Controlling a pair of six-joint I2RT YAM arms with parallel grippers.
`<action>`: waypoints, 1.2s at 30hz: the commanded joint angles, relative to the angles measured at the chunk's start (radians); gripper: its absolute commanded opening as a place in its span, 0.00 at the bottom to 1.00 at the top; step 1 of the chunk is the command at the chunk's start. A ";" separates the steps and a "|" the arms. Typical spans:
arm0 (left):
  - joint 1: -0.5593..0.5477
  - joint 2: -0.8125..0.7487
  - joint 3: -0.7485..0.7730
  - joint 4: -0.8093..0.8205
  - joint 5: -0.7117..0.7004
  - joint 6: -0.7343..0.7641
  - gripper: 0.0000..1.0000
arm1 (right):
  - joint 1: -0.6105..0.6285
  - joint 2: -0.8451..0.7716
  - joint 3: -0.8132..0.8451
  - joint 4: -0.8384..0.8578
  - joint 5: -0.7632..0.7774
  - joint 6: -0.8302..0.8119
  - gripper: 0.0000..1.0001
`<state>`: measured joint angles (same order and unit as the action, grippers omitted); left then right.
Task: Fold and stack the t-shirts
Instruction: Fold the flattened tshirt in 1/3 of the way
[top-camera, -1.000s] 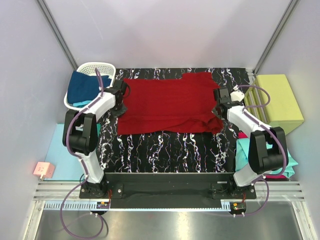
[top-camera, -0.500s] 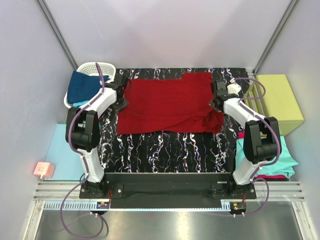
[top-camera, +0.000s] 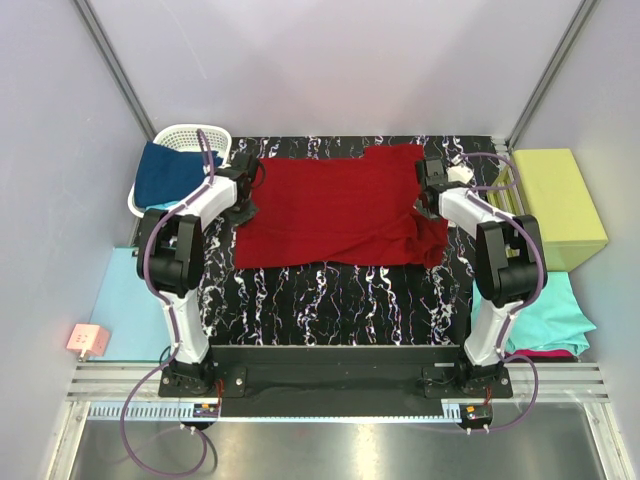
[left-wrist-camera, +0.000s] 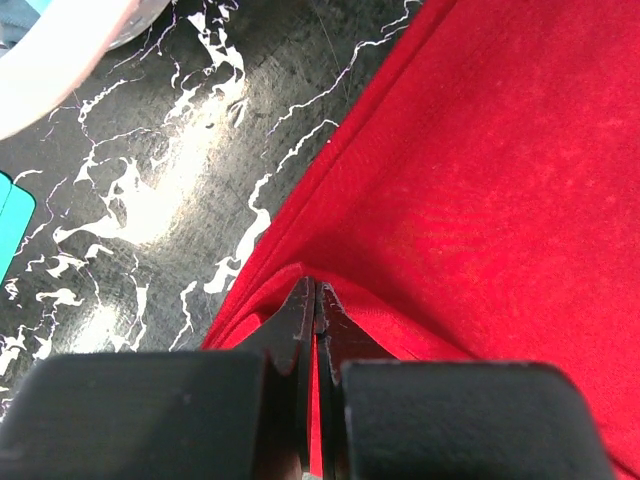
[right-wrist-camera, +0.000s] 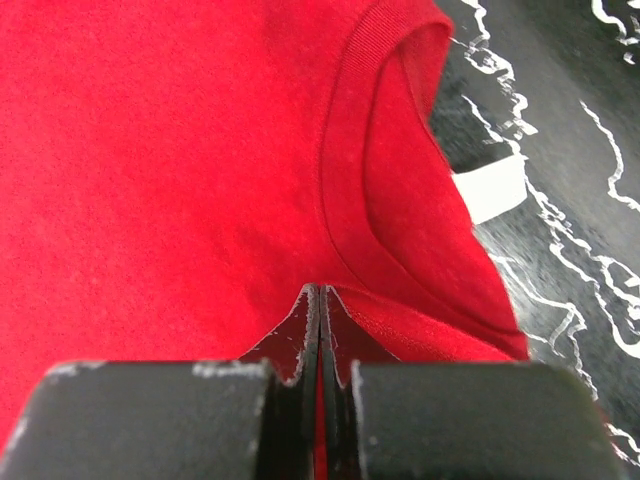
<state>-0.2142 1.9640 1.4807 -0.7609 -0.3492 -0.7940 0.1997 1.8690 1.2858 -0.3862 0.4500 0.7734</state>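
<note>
Fingers (left-wrist-camera: 300, 320) of my left gripper (left-wrist-camera: 313, 285) are pressed together, and they pinch a fold at the left edge of the dark red t-shirt (left-wrist-camera: 480, 180). I see a thin line of red cloth between them. My right gripper (right-wrist-camera: 318, 290) is closed in the same way on the same t-shirt, just beside the neck opening, where a white label (right-wrist-camera: 487, 188) shows.

From the top camera, the t-shirt lies mostly flat on the far half of the black marbled table (top-camera: 330, 300), between the two grippers. Its near right part is wrinkled.

At the far left corner of the table stands a white basket (top-camera: 195, 133) with a navy blue t-shirt (top-camera: 165, 175) in it. Beyond the right edge, near my right arm's base, a teal t-shirt (top-camera: 548, 310) lies on a magenta one (top-camera: 545, 352). A yellow-green box (top-camera: 558, 195) is beside the far right corner.
</note>
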 joint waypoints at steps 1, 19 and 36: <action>-0.001 0.009 0.050 0.015 -0.045 0.001 0.00 | -0.011 0.036 0.090 0.036 -0.002 -0.020 0.00; 0.004 0.027 0.049 0.005 -0.057 0.001 0.00 | -0.011 0.188 0.262 0.037 -0.013 -0.054 0.00; -0.008 -0.028 0.032 0.009 -0.047 0.015 0.41 | 0.001 0.185 0.343 0.029 0.009 -0.152 0.56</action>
<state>-0.2142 2.0003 1.4925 -0.7689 -0.3756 -0.7883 0.1951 2.1490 1.5940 -0.3828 0.4011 0.6968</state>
